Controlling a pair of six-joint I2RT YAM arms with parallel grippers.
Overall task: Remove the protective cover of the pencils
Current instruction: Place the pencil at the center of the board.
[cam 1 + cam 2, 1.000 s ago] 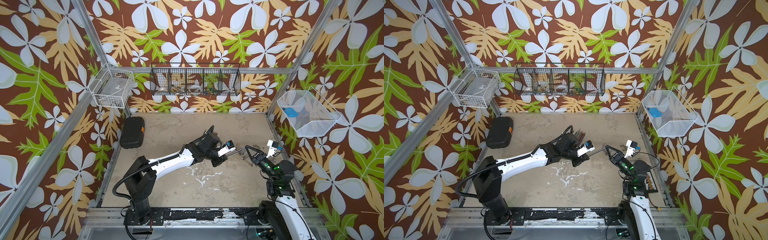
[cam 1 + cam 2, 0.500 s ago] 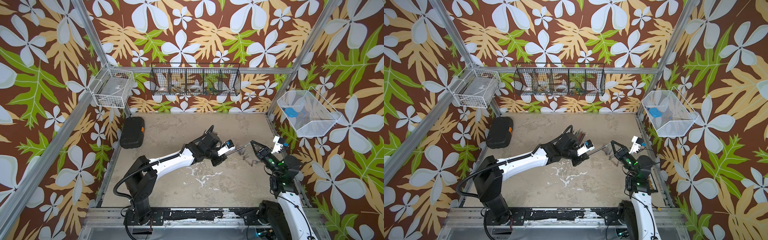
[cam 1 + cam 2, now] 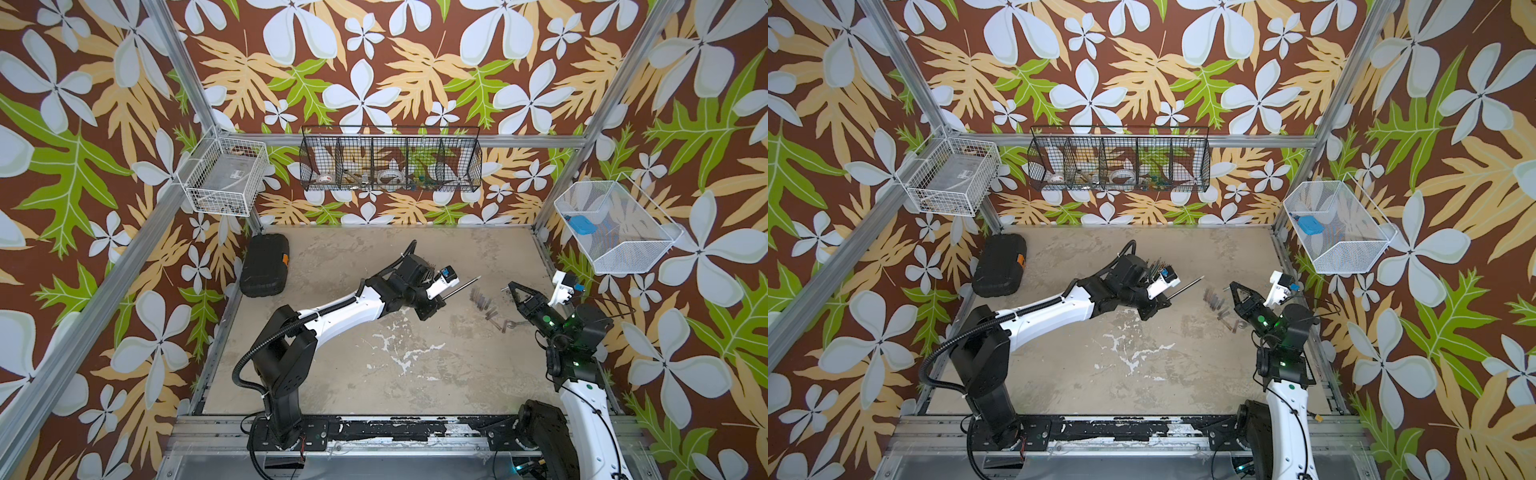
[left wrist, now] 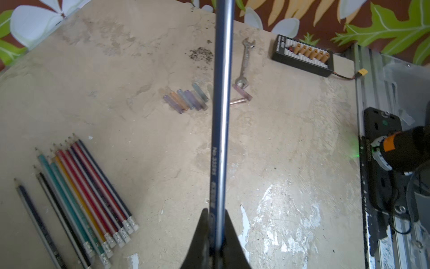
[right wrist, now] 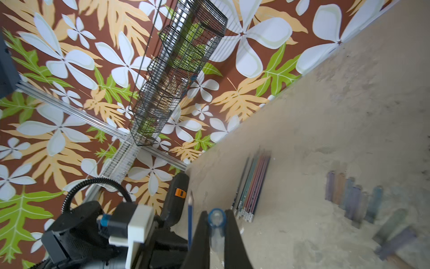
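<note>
A blue pencil [image 4: 222,93] is gripped in the left tool [image 4: 215,212], tip bared. Its clear cover [image 5: 216,233] is pinched in the right tool [image 5: 216,213], apart from it. Pull-off is judged done. Next, the cover should be laid by the shed covers [image 4: 186,100] on the bench [image 4: 290,151], and the pencil by the other pencils [image 4: 88,191].
</note>
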